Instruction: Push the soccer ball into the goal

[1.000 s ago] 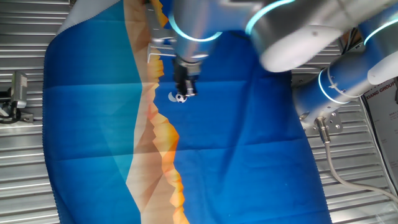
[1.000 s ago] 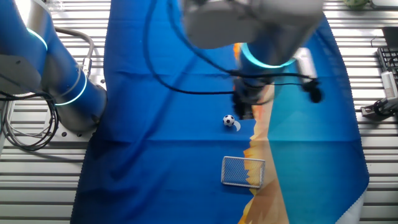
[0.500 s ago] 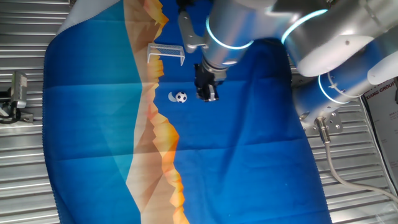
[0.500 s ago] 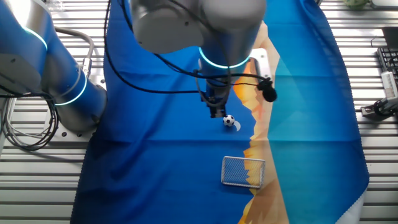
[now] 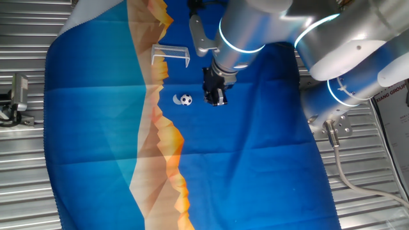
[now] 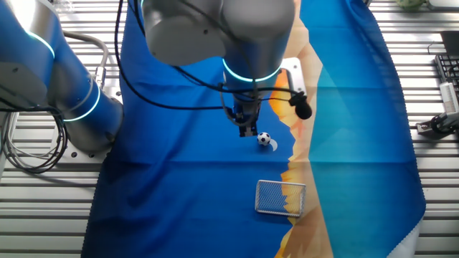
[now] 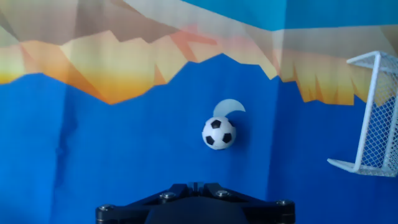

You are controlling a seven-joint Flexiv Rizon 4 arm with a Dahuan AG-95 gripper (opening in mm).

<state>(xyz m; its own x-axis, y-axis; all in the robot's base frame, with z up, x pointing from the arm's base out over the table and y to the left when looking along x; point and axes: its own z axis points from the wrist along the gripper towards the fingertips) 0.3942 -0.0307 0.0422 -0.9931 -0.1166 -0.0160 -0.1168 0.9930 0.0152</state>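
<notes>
On the blue cloth (image 5: 255,166) of one fixed view, the tiny black-patched white soccer ball (image 5: 185,99) lies beside the jaws (image 5: 215,99), the pale mesh-netted goal frame (image 5: 170,54) near it. From the other fixed view, the arm hangs vertical, jaws (image 6: 247,131) just beside the ball (image 6: 264,139), goal (image 6: 280,197) apart. Hand view: ball (image 7: 218,132) ahead, goal (image 7: 372,118) rightward; I cannot tell the jaws' opening.
</notes>
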